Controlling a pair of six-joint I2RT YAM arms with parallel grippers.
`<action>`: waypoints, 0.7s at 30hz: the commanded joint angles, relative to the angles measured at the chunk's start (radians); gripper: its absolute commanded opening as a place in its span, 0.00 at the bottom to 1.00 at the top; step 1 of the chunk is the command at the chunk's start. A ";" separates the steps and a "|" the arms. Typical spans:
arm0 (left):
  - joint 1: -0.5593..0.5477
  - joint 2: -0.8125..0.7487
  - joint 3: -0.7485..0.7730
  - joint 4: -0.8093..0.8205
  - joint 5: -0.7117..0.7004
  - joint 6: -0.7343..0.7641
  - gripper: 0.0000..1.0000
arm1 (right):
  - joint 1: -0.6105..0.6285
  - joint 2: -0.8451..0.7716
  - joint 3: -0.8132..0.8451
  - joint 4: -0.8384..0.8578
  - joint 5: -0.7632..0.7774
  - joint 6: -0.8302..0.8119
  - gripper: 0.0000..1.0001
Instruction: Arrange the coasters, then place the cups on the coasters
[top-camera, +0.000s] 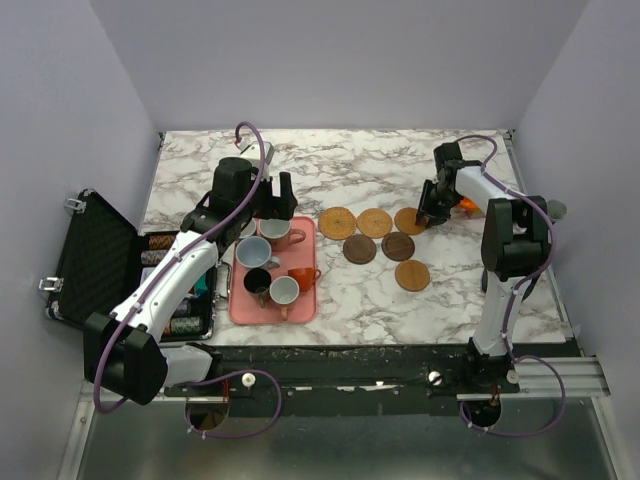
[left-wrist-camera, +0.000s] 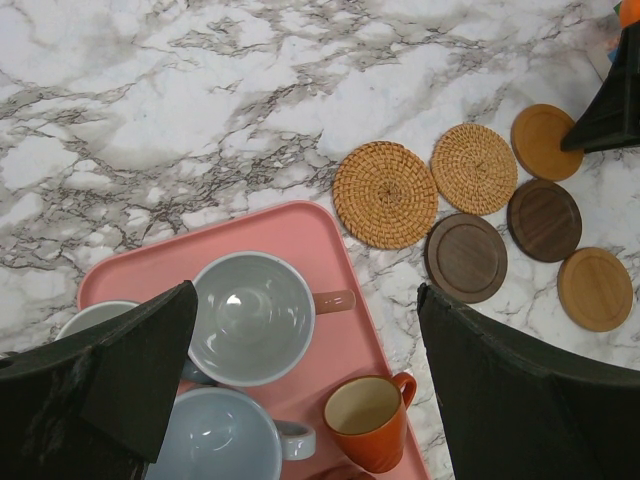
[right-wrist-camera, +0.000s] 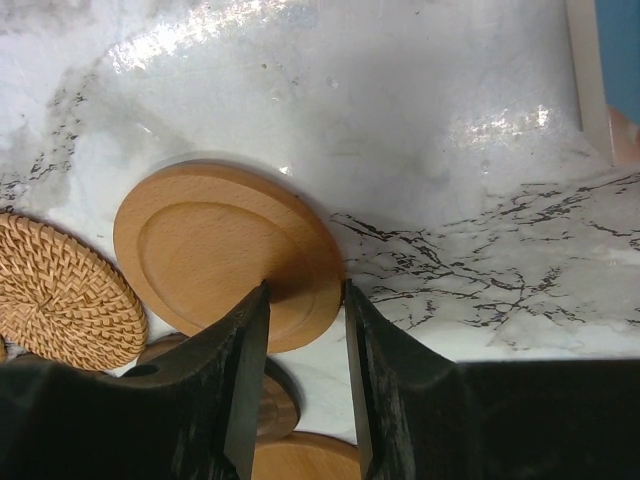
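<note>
Six coasters lie right of the pink tray: two woven, two dark and two light wooden. On the tray stand a pink cup, a pale blue cup, an orange cup, a black cup and a grey cup. My left gripper hangs wide open above the tray's far end, holding nothing. My right gripper is down at the far light coaster, jaws partly open: one fingertip over its top, the other at its rim.
An open black case holding small items lies at the table's left edge. An orange object sits just behind the right gripper, near the table's right edge. A blue surface shows on a thing standing on the table.
</note>
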 joint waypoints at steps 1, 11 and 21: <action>-0.005 -0.002 -0.001 -0.004 -0.001 0.002 0.99 | 0.007 0.025 0.029 0.012 -0.024 -0.015 0.44; -0.006 -0.002 -0.001 -0.004 -0.001 0.002 0.99 | 0.014 0.022 0.028 0.021 -0.041 -0.025 0.43; -0.006 -0.002 -0.001 -0.004 -0.001 0.002 0.99 | 0.021 0.025 0.034 0.024 -0.049 -0.023 0.43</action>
